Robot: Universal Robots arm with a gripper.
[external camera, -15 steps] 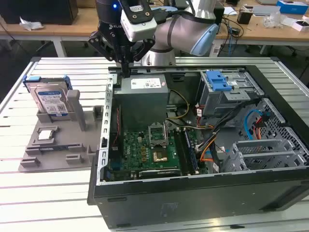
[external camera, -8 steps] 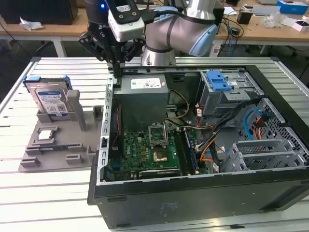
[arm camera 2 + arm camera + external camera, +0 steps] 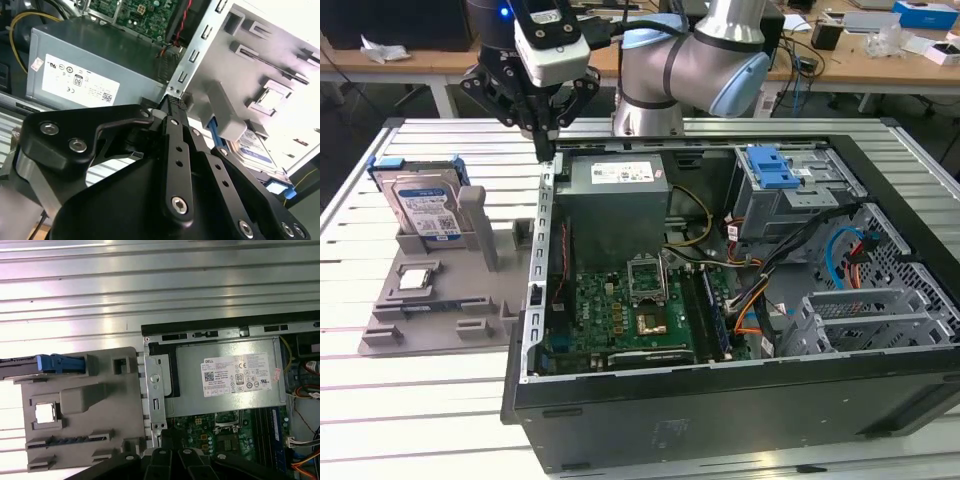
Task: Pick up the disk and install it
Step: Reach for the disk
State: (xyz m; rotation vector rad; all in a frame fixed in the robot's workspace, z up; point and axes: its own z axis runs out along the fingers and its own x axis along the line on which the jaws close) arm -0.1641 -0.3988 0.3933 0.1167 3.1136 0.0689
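The gripper (image 3: pixel 546 146) hangs with its jaws pressed together on nothing, its tip right over the rear corner of the open computer case (image 3: pixel 720 400), where the sheet-metal side wall (image 3: pixel 544 230) meets the power supply (image 3: pixel 615 182). The disk (image 3: pixel 425 210) is well apart from it, standing on edge in a slot of the grey fixture tray (image 3: pixel 440 315) at the exterior view's left, with a grey post (image 3: pixel 475 218) just beside it and the processor chip (image 3: pixel 415 280) lying flat in front of it. The nearest risk is likely a knock. The tip is so close to the wall's thin edge that a sideways move made without lifting could scrape or catch on it. At the disk, shut jaws would probably strike its top edge rather than straddle it. An off-centre grip could snag the blue carrier rails (image 3: pixel 388 163) or the post and tilt the drive in its slot. Whether the tip (image 3: pixel 172 102) touches the wall or merely hovers above it cannot be told in the second wrist view, where the gripper's own black linkage covers much of the picture and hides part of the disk (image 3: pixel 255 150). In the first wrist view the disk (image 3: pixel 60 363) appears edge-on and is cut off at the frame border. Its lower part sits hidden inside the slot.
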